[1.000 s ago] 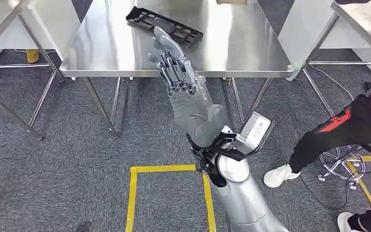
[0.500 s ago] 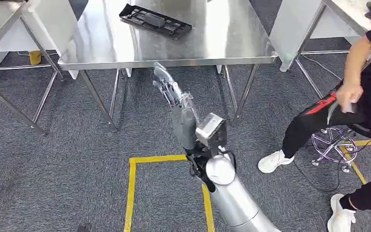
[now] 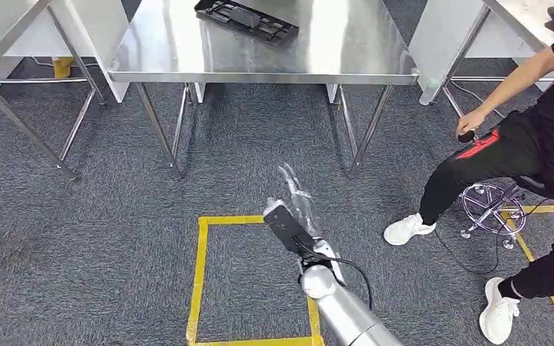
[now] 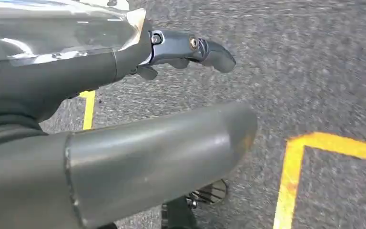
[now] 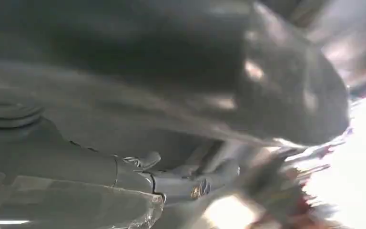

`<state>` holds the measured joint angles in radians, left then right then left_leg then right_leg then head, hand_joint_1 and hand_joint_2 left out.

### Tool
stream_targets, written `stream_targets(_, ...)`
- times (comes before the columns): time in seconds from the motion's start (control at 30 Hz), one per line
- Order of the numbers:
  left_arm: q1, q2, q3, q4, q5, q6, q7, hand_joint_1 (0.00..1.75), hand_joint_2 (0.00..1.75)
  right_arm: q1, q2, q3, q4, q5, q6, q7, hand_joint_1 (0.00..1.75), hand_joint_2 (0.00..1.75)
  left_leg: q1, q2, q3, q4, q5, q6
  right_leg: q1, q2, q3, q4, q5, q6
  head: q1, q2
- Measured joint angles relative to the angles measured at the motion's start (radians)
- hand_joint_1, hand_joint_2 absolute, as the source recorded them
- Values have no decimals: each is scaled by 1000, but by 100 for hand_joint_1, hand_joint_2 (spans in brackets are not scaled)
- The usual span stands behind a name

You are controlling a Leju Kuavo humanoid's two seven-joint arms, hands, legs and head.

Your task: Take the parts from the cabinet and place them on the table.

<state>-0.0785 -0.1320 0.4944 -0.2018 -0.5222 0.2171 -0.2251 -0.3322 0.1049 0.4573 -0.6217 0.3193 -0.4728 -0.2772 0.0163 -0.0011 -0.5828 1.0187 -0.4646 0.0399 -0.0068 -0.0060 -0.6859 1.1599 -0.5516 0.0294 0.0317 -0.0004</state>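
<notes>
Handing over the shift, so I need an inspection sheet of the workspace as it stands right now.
Surface: steel table, black part lying on it.
Job's things: that part, apart from both hands.
Clutter: nothing seen.
Hands: right robot hand over the carpet, empty, fingers apart; left robot hand empty, fingers apart.
Cables: black cable by the stool.
Surroundings: yellow floor tape; seated person.
</notes>
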Motion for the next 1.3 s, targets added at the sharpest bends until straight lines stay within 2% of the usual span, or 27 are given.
stream_targets(0.07, 9, 8, 7, 0, 1, -1, -3, 0, 0, 34, -35, -38, 73, -41, -40, 0, 0, 0, -2, 0, -32, 0, 23, 3, 0, 3, -20, 129, -61, 0, -1, 0)
stream_targets(0.13, 18, 14, 15, 1, 2, 0, -2, 0, 0, 96, -69, -130, 155, -151, -37, -26, 0, 0, -2, -6, -64, 2, 47, 3, -2, 3, 18, 152, -25, 26, 0, 0)
stream_targets(0.17, 24, 18, 17, 1, 2, 0, 0, 0, 0, 127, -86, -185, 190, -193, -33, -27, 0, 0, -2, -9, -80, 3, 59, 1, -3, 3, 62, 107, 10, 40, 0, 0)
stream_targets(0.2, 28, 21, 20, 1, 2, 1, 3, 0, 0, 149, -101, -224, 215, -199, -15, -22, 0, 0, -2, -9, -93, 3, 71, -4, -3, 3, 121, 30, 30, 43, 0, 0)
stream_targets(0.23, 30, 25, 25, 1, 1, 1, 8, 0, 0, 159, -113, -256, 242, -201, 15, 0, 0, 0, -2, -8, -100, 4, 81, -10, -2, 2, 192, -66, 21, 35, 1, 0)
stream_targets(0.27, 31, 28, 28, 1, 0, 1, 11, 0, 0, 167, -121, -275, 264, -197, 47, 34, 0, 0, -7, -3, -105, 5, 88, -17, 6, 2, 268, -172, -16, 20, 1, 0)
stream_targets(0.3, 29, 31, 30, 1, -1, 0, 11, 0, 0, 180, -127, -288, 289, -184, 95, 76, 0, 0, -7, 4, -105, 2, 100, -22, 11, 7, 274, -200, -26, 12, -4, 0)
stream_targets(0.37, 27, 39, 31, 1, -2, -2, 11, 0, 0, 224, -133, -294, 333, -163, 182, 181, 0, 0, -5, 5, -103, -11, 125, -31, 17, 6, 256, -193, -13, 6, -2, 0)
stream_targets(0.4, 29, 44, 32, 2, -2, -3, 11, 0, 0, 249, -133, -300, 355, -156, 228, 247, 0, 0, -7, 1, -105, -14, 133, -38, 8, 2, 243, -198, -1, -5, -1, 0)
stream_targets(0.43, 31, 45, 36, 3, -3, -3, 11, 0, 0, 263, -133, -305, 370, -150, 257, 299, 0, 0, -2, 0, -117, 1, 93, -43, -6, -5, 236, -196, 11, -14, -3, 0)
stream_targets(0.47, 33, 47, 40, 5, -5, -4, 12, 0, 0, 273, -130, -306, 379, -141, 279, 346, 0, 0, -2, 1, -128, 43, 25, -45, -4, -4, 223, -196, 23, -30, -2, 0)
stream_targets(0.53, 30, 51, 41, 5, -21, -4, 12, 0, 0, 281, -126, -306, 395, -127, 312, 415, 0, 0, -1, -2, -160, 194, -94, -53, -1, -4, 197, -196, 44, -40, -3, 0)
stream_targets(0.57, 29, 53, 41, 5, -30, -4, 13, 0, 0, 284, -124, -306, 403, -122, 324, 439, 0, 0, -1, -1, -170, 261, -114, -56, 1, -4, 186, -195, 55, -41, -4, 0)
stream_targets(0.63, 29, 54, 40, 6, -43, -1, 22, 0, 0, 290, -118, -306, 414, -121, 335, 468, 0, 0, 1, -1, -151, 311, -63, -57, 4, -5, 161, -192, 75, -38, -4, 0)
stream_targets(0.7, 29, 55, 40, 6, -49, 0, 26, 0, 0, 295, -114, -306, 421, -120, 339, 475, 0, 0, 1, -1, -51, 196, -7, -51, 4, -4, 137, -185, 88, -31, -4, 0)
stream_targets(0.77, 22, 57, 40, 6, -56, 1, 34, 0, 0, 295, -111, -306, 426, -119, 339, 474, 0, 0, -2, -3, 80, 25, -40, -39, 7, -3, 123, -171, 93, -22, -5, 0)
stream_targets(0.8, 19, 58, 40, 6, -59, 1, 34, 0, 0, 294, -111, -306, 427, -119, 339, 471, 0, 0, -4, -2, 95, -11, -56, -36, 13, -4, 121, -167, 97, -17, -2, 0)
stream_targets(0.87, 17, 57, 40, 6, -67, 2, 36, 0, 0, 291, -111, -306, 428, -118, 336, 463, 0, 0, -10, -2, 91, -25, -64, -26, 12, -5, 110, -165, 111, -1, -3, 0)
stream_targets(0.93, 20, 54, 40, 8, -71, 5, 41, 0, 0, 293, -114, -306, 431, -118, 330, 456, 0, 0, -1, 4, 83, -37, -44, -4, 11, -4, 93, -150, 106, 8, -3, 0)
stream_targets(1.03, 19, 54, 40, 8, -73, 11, 43, 0, 0, 293, -114, -306, 437, -119, 327, 456, 0, 0, -3, 13, 58, -36, -24, 9, 5, 2, 14, 37, -3, 0, 1, 0)
stream_targets(1.1, 21, 53, 40, 8, -73, 11, 47, 0, 0, 294, -114, -306, 439, -119, 326, 456, 0, 0, -4, 27, 40, -35, -13, 7, 0, 2, -25, 156, -47, 11, 1, 0)
stream_targets(1.13, 21, 51, 40, 8, -73, 12, 49, 0, 0, 295, -115, -306, 441, -119, 325, 456, 0, 0, -3, 34, 36, -35, -9, 4, -4, 2, -10, 141, -41, 19, 1, 0)
stream_targets(1.17, 21, 50, 40, 8, -73, 13, 50, 0, 0, 295, -115, -306, 443, -119, 322, 456, 0, 0, -2, 42, 33, -34, -6, 1, -8, 1, 35, 78, -19, 33, 1, 0)
stream_targets(1.2, 21, 49, 40, 8, -74, 13, 51, 0, 0, 295, -116, -306, 443, -119, 321, 456, 0, 0, -1, 52, 32, -34, -5, -2, -12, -6, 97, -22, 12, 46, 1, 0)
stream_targets(1.23, 21, 48, 40, 8, -74, 14, 52, 0, 0, 293, -116, -306, 443, -118, 320, 456, 0, 0, 0, 61, 33, -33, -3, -6, -14, -33, 162, -128, 41, 56, 1, 0)
stream_targets(1.27, 21, 51, 40, 8, -75, 17, 52, 0, 0, 289, -114, -306, 443, -115, 319, 456, 0, 0, -8, 70, 33, -31, -3, -12, -11, -73, 188, -190, 36, 51, 2, 0)
stream_targets(1.3, 20, 51, 40, 8, -76, 19, 53, 0, 0, 287, -115, -306, 443, -113, 319, 456, 0, 0, -10, 77, 31, -29, -2, -19, -3, -54, 189, -188, 46, 36, -1, 0)
